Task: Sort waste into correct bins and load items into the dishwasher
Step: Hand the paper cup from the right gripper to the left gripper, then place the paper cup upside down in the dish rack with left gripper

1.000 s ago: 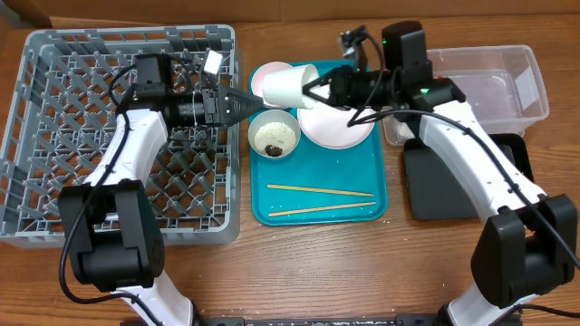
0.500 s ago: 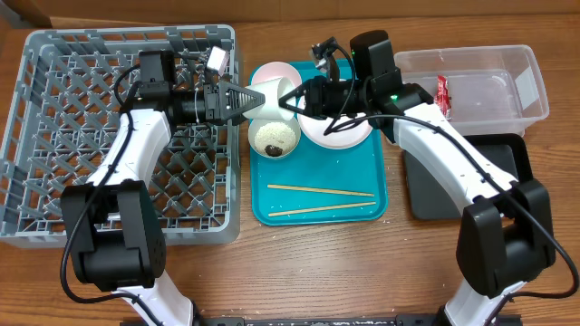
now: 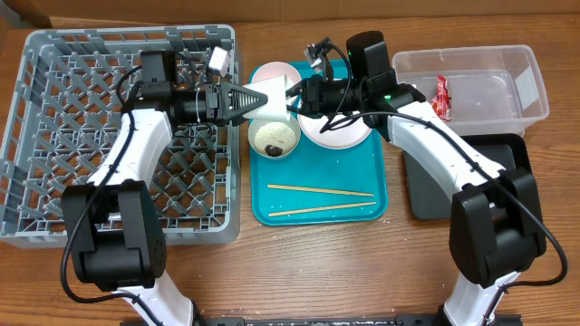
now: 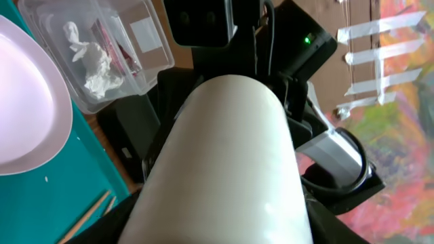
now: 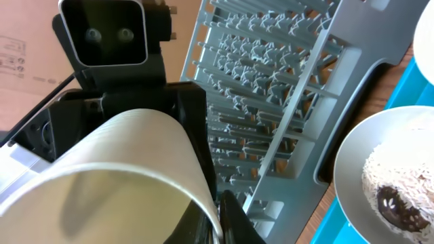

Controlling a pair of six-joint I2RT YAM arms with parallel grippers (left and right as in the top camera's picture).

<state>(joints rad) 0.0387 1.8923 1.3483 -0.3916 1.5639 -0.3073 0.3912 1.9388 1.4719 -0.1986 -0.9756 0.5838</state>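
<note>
The small white cup (image 3: pixel 272 95) hangs on its side between my two grippers, above the left end of the teal tray (image 3: pixel 317 217). My right gripper (image 3: pixel 294 98) is shut on the cup's rim (image 5: pixel 115 169), one finger inside and one outside (image 5: pixel 217 210). My left gripper (image 3: pixel 252 98) is open, its fingers on either side of the cup's base; the cup fills the left wrist view (image 4: pixel 230 163). The pale bowl (image 3: pixel 274 136) holds rice and a brown scrap. The pinkish plate (image 3: pixel 340 131) and pinkish bowl (image 3: pixel 270 72) sit on the tray. The grey dish rack (image 3: pixel 54 181) stands at the left.
The clear tub (image 3: pixel 535 81) at the back right holds the red wrapper (image 3: pixel 441 95) and the white napkin (image 4: pixel 91 61). The black tray (image 3: pixel 453 186) lies in front of it. Two chopsticks (image 3: pixel 322 191) lie on the teal tray.
My right gripper has carried the cup leftward from over the plate to my left gripper. The left fingers now lie around the cup's base.
</note>
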